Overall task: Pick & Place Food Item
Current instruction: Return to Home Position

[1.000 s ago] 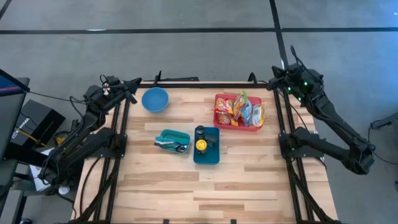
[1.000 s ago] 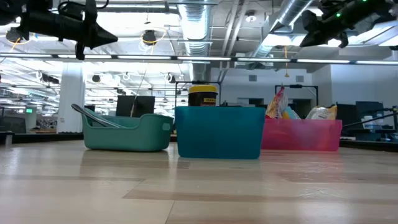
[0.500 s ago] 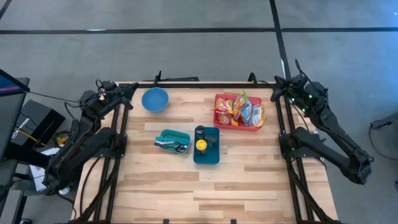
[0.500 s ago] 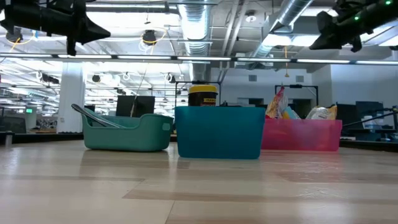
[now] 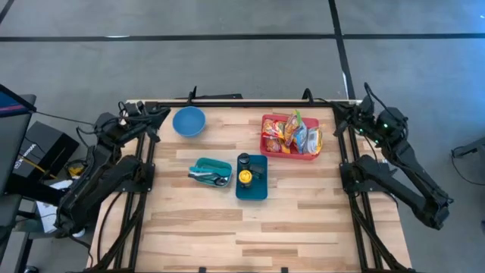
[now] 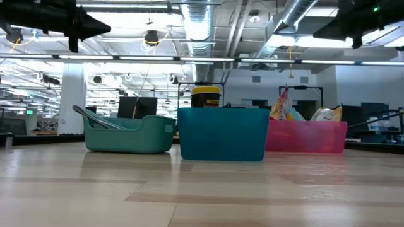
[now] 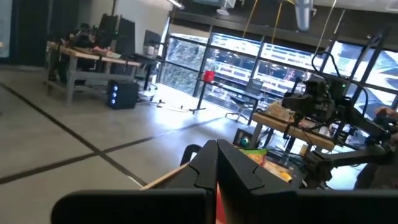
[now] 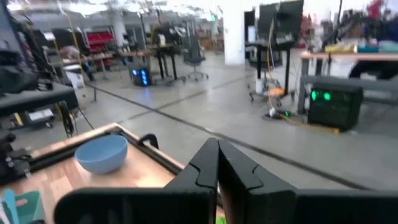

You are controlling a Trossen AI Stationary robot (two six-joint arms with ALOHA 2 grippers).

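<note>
Wood table (image 5: 250, 227): two arms, one bowl, three bins. Left gripper (image 5: 161, 111) up high at far left corner, fingers pressed together, empty. Blue bowl (image 5: 189, 121) near it. Green bin (image 5: 220, 164) holds spoons (image 5: 203, 177). Blue bin (image 5: 254, 189) just beside, a few jars inside. Red bin (image 5: 267, 144) holds snack bags (image 5: 297, 135). Right gripper (image 5: 336, 108) up high at far right corner, fingers pressed together, empty.

The table (image 5: 303, 216) is showing pale striped planks. The far-left bowl (image 5: 189, 120) is gleaming light blue; green bin (image 5: 225, 164), teal bin (image 5: 251, 196) and red bin (image 5: 266, 142) are running rightward.
</note>
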